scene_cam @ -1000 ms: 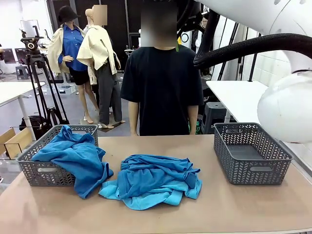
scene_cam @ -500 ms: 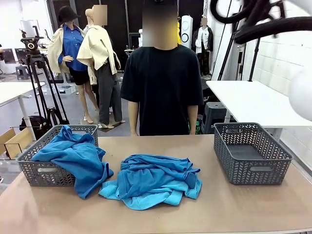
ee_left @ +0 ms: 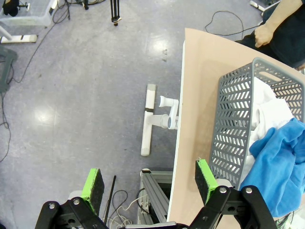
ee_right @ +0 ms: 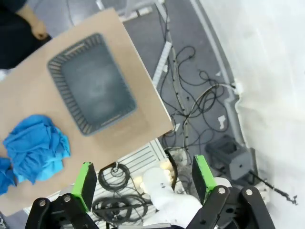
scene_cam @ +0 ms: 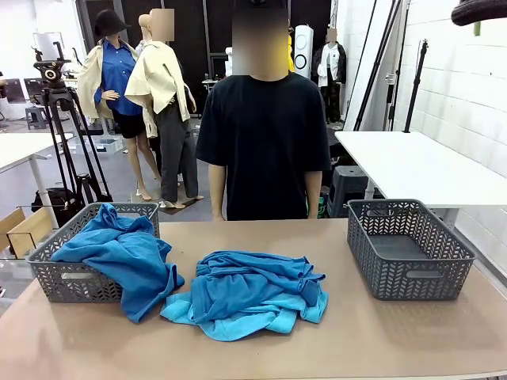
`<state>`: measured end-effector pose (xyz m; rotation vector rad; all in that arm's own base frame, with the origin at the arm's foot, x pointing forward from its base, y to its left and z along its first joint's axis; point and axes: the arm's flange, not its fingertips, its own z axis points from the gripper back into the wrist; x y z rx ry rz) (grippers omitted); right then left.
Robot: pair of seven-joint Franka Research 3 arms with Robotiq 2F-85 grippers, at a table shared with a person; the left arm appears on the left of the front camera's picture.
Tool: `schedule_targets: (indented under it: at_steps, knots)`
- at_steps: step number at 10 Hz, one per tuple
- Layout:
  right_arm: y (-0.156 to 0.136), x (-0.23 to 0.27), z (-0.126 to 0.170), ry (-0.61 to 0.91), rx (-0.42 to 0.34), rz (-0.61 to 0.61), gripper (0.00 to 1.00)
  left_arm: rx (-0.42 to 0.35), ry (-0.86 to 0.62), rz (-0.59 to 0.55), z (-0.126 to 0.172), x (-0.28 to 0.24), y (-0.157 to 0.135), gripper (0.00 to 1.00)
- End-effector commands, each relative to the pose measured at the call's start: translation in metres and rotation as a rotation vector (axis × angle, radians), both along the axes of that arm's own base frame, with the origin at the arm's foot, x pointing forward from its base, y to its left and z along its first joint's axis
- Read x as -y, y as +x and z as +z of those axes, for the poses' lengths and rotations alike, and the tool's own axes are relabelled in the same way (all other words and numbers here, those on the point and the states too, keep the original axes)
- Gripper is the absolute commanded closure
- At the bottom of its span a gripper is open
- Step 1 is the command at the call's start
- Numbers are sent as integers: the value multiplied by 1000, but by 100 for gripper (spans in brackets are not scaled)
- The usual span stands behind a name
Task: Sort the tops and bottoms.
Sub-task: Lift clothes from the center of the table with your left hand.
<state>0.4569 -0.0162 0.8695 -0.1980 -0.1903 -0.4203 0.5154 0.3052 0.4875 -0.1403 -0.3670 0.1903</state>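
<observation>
Counter [scene_cam: 380, 340] layout, seen from the robot's side: left basket [scene_cam: 47, 277] at 9 o'clock, right basket [scene_cam: 444, 273] at 3 o'clock, person [scene_cam: 265, 142] standing at 12 o'clock behind the far edge. A pile of blue tops [scene_cam: 249, 297] lies crumpled at the centre, between the baskets. A royal-blue top [scene_cam: 119, 253] sits in the left basket and drapes over its rim at 5 o'clock onto the counter, just beside the pile. In the left wrist view, a white top [ee_left: 269, 107] lies in the same basket, partly under the blue one.

Left hand [ee_left: 148, 182]: fingers spread wide, high above the floor beside the counter's edge.

Right hand [ee_right: 144, 179]: fingers spread wide, high above the floor off the counter's end, near the right basket.
</observation>
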Motion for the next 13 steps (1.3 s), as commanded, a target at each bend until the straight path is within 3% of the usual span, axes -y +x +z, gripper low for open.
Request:
schedule_targets:
  at_steps: [1,3,5,7,8,11,12,13]
  knots:
    - [-195,49,-302,12,-15,-81,0,-7,11,-2,1,0,-1,0]
    - [-196,52,-353,112,3,-202,0,-7,11,-2,1,0,-1,0]
    - [-214,18,-428,246,-48,-217,0,-7,11,-2,1,0,-1,0]
    - [-216,6,-454,245,-56,-301,0,-7,11,-2,1,0,-1,0]
    - [-35,31,-75,218,-89,-241,0,-7,11,-2,1,0,-1,0]
    - [-35,31,-75,218,-89,-241,0,-7,11,-2,1,0,-1,0]
    - [-44,30,-93,218,-80,-257,0,-7,11,-2,1,0,-1,0]
    - [-10,6,-88,89,49,-239,0,-7,11,-2,1,0,-1,0]
